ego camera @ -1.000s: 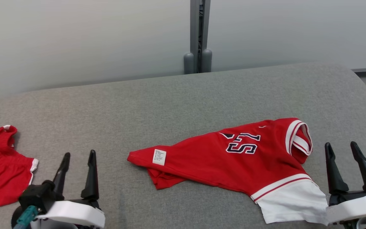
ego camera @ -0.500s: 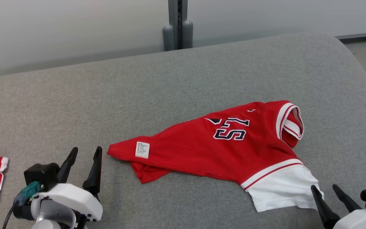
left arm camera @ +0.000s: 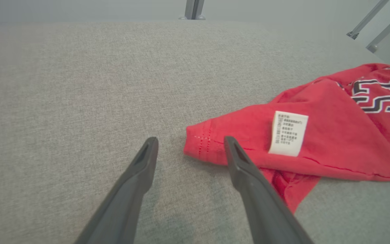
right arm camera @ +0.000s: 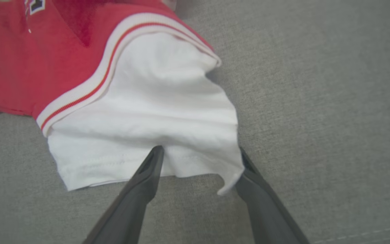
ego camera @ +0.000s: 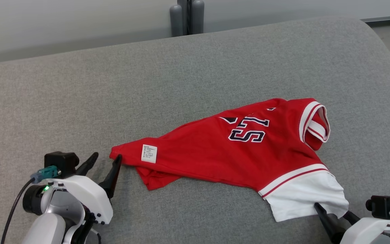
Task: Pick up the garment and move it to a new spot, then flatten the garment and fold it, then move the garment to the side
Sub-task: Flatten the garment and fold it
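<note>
Garment: the red garment lies rumpled on the grey cushion, toward its near right corner.
Left gripper: jaws spread and empty, tips at the hem corner.
Right gripper: jaws spread, straddling the white sleeve at its edge, not clamped.
Risk: either bite may catch only one layer, or cushion cloth. A thin hold would likely slip on lifting.

red/white garment, grey couch
</note>
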Motion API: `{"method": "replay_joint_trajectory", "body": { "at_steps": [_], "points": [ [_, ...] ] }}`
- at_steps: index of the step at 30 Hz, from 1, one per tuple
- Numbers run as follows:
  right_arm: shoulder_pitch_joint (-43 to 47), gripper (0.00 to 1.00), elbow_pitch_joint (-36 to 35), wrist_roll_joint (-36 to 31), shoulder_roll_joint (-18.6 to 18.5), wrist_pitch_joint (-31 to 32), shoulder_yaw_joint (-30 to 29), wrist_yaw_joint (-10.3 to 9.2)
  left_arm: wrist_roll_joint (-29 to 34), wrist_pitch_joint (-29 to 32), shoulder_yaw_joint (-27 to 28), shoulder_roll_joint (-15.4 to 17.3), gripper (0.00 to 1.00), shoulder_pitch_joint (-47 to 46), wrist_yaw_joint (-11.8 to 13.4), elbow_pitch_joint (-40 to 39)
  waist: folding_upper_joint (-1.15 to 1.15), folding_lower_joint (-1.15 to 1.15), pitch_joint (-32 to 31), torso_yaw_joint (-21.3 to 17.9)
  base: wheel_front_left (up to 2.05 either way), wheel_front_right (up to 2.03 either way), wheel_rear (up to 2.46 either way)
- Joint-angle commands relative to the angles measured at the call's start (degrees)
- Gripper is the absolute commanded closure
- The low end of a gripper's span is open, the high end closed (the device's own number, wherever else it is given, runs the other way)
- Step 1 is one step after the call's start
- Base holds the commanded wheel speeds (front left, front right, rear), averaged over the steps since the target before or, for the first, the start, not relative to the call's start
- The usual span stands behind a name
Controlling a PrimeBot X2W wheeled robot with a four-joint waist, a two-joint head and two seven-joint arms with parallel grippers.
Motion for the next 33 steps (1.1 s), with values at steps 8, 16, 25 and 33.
{"method": "replay_joint_trajectory", "body": {
  "at_steps": [8, 16, 25, 33],
  "points": [
    [-2.46, 0.00, 1.30, 1.69, -0.47, -1.13, 2.54, 0.01, -4.65, 2.51, -1.46, 0.14, 0.00, -6.22, -3.24, 5.49, 0.00, 0.00, 1.96, -0.34, 0.00, 0.00, 0.00],
    [-3.66, 0.61, 2.91, 2.70, -0.20, -2.25, 4.76, 0.07, -7.49, 3.88, -2.40, 0.40, 0.51, -7.34, -3.89, 8.27, 0.00, 0.00, 2.39, -0.83, 0.00, 0.00, 0.00],
    [-4.37, 1.00, 3.64, 4.78, -1.18, -4.11, 6.76, 0.06, -9.50, 3.50, -2.79, 1.09, 1.00, -5.84, -4.17, 6.96, 0.00, 0.00, 1.23, -0.36, 0.00, 0.00, 0.00],
    [-2.65, 1.00, -3.55, 17.04, -2.93, -4.84, 8.26, 0.06, -11.20, 1.32, -0.78, 2.00, 1.00, -1.86, -3.28, -0.01, 0.00, 0.00, -1.96, -0.13, 0.00, 0.00, 0.00]
  ]
}}
